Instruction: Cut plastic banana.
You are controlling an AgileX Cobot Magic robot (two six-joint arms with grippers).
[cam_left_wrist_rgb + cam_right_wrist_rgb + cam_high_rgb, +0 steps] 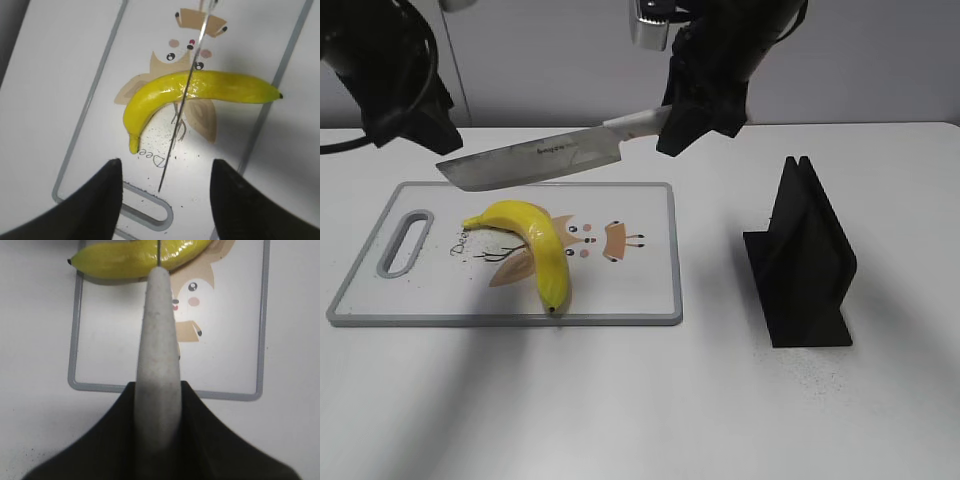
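The yellow plastic banana (pixel 535 245) lies whole on the white cutting board (pixel 640 290), its dark tip toward the front edge. My right gripper (pixel 682 125) is shut on the grey handle of a knife (pixel 535 160), holding the blade in the air above the board and banana. In the right wrist view the handle (pixel 157 340) points at the banana (pixel 125 260). In the left wrist view the blade (pixel 182 100) shows edge-on across the banana (pixel 200 87). My left gripper (pixel 165 195) is open and empty above the board's handle end.
A black knife stand (pixel 805 260) stands on the white table to the right of the board. The board has a grey rim, a slot handle (pixel 405 240) at its left end and a cartoon print in the middle.
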